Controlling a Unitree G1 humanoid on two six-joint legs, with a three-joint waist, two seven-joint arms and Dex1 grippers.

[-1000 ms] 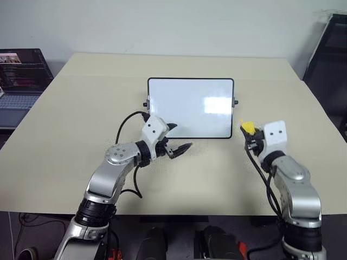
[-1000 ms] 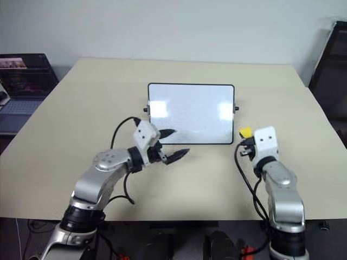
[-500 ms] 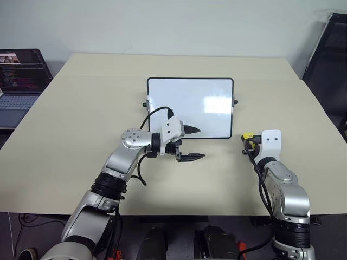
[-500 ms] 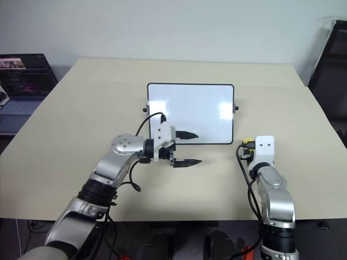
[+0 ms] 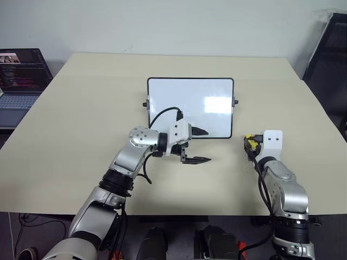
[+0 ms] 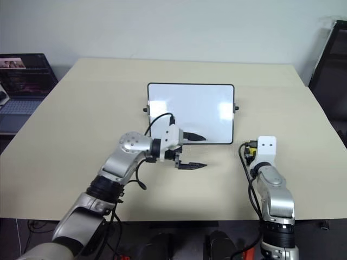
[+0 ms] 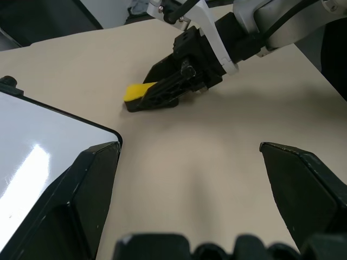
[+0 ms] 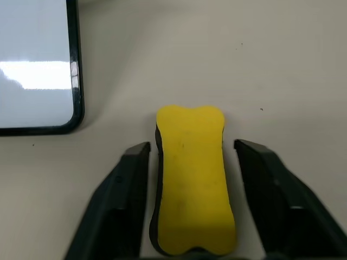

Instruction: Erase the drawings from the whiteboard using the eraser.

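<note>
The eraser (image 8: pixel 192 179) looks light and stiff; your right claw (image 8: pixel 191 200) stands wide around it, so pinch its long sides.

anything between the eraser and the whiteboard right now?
Nothing visible. The eraser lies on bare table between the open fingers of the right pincer, beside the whiteboard near corner. The left pincer hangs open by the board's near edge, off to the side of that path.
</note>
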